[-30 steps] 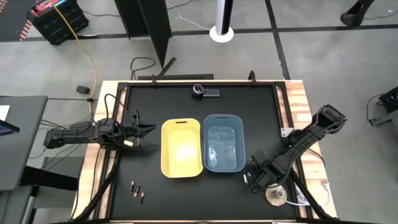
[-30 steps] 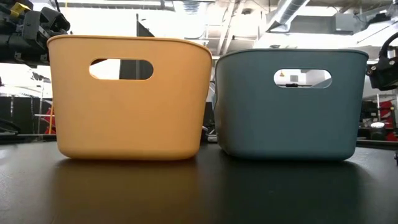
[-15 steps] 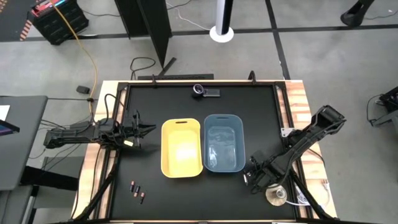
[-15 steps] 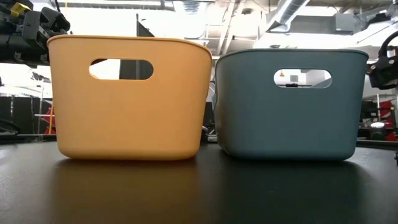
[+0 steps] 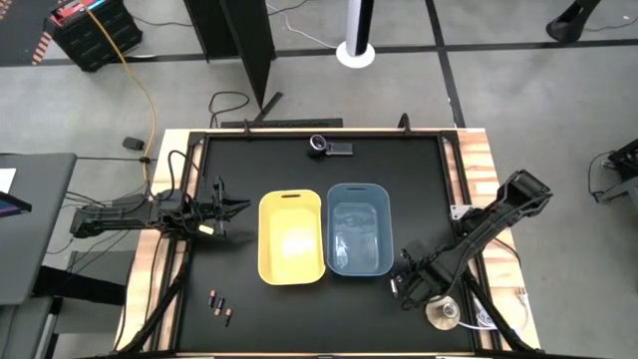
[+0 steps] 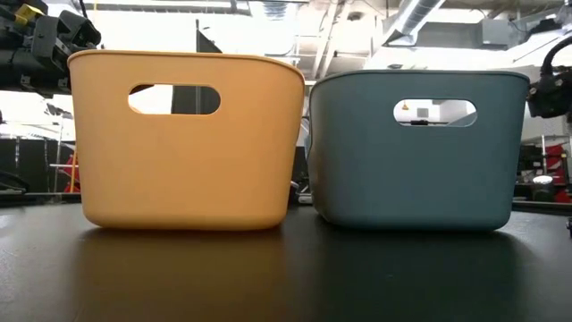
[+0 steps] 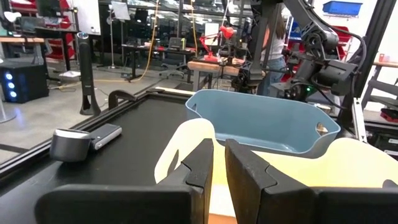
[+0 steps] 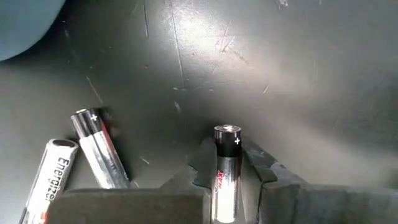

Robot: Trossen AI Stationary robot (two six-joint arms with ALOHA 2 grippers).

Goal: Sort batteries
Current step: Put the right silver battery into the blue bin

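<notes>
My right gripper [image 8: 227, 171] hovers low over the black table by the near right corner of the blue bin [image 5: 358, 239] and is shut on a black-and-silver battery [image 8: 226, 163]. Two more batteries [image 8: 99, 149] [image 8: 46, 180] lie flat on the table beside it. Three dark batteries [image 5: 219, 306] lie on the table toward the near left, in front of the yellow bin [image 5: 290, 237]. My left gripper [image 7: 217, 165] waits shut, above the table just left of the yellow bin. My right gripper pinches the battery's body [image 8: 225, 183] between its two fingers [image 8: 204, 163]. The battery lies along the fingers, and its plus end [image 8: 227, 130] sticks out past the fingertips. Whether the battery is clear of the table I cannot tell.
The two bins stand side by side in the middle of the table. A round silver disc [image 5: 442, 314] lies near the right arm at the near right edge. A small camera [image 5: 327, 147] sits at the far edge. Bare table lies left and right of the bins.
My right gripper has risen a little, as the low view shows. The left arm and the bins have kept still.
</notes>
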